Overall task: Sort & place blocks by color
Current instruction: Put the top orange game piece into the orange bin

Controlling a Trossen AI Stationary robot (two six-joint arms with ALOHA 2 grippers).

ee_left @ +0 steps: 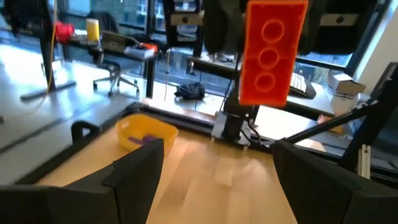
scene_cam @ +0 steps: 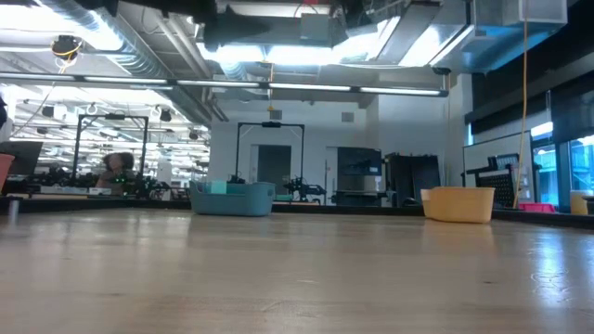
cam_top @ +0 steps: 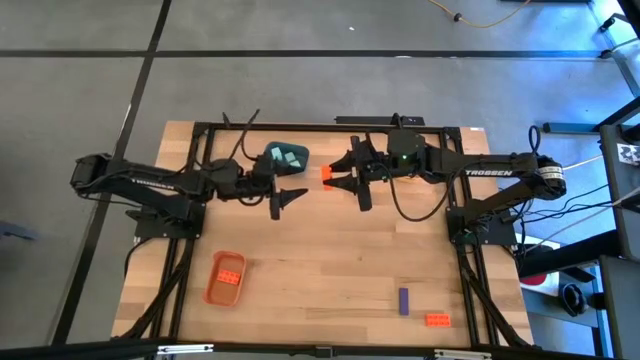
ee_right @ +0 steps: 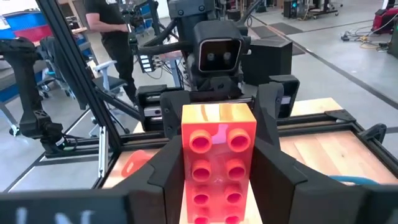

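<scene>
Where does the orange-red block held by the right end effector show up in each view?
High: orange-red block at table's far middle, between both end effectors.
Low: not visible.
Left wrist: held up, facing the camera.
Right wrist: clamped between the fingers.
Shared landmark: right end effector.

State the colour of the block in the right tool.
Orange-red block; right wrist view shows it best.

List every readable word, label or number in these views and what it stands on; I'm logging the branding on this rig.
"TROSSEN": white letters on the right arm in the high view.
White lettering on the left arm: too small to read.
Pale marks on the right wrist view's bottom edge: cut off, unreadable.
The orange-red block shows studs only, no text.
</scene>
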